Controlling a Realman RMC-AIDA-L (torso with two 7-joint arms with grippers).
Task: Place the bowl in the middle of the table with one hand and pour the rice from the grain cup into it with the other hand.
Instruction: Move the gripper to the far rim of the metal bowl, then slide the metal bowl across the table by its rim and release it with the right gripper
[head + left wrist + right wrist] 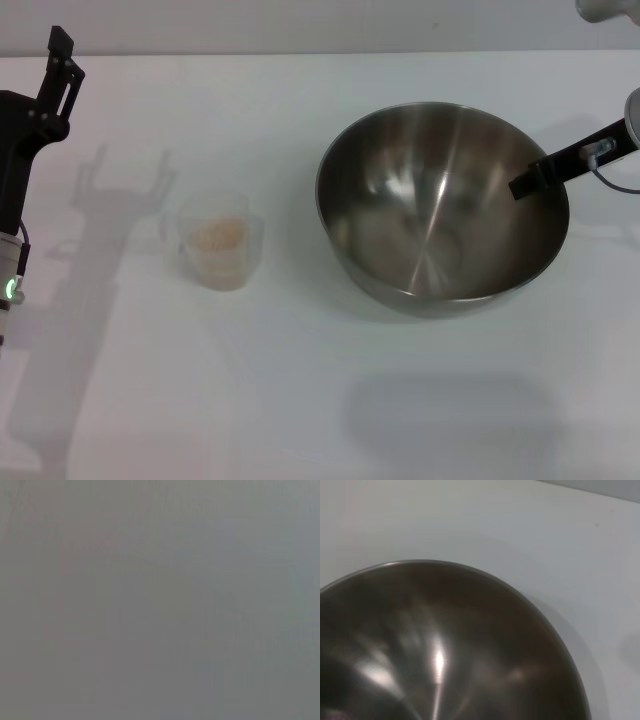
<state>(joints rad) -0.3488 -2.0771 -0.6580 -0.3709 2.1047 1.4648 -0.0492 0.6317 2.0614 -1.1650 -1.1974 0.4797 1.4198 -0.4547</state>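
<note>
Right gripper (527, 184) part open at the shiny steel bowl's (430, 215) right rim to position it; left gripper (60, 60), released, waits upper left beside the clear plastic rice cup (220, 245) on the white worktop (300, 400)

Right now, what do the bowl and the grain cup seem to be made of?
The bowl looks like stainless steel with a brushed, shiny finish: grey metal with bright streaked reflections inside. The grain cup seems to be clear, slightly frosted plastic, since the pale rice shows through its wall; glass cannot be ruled out.
</note>
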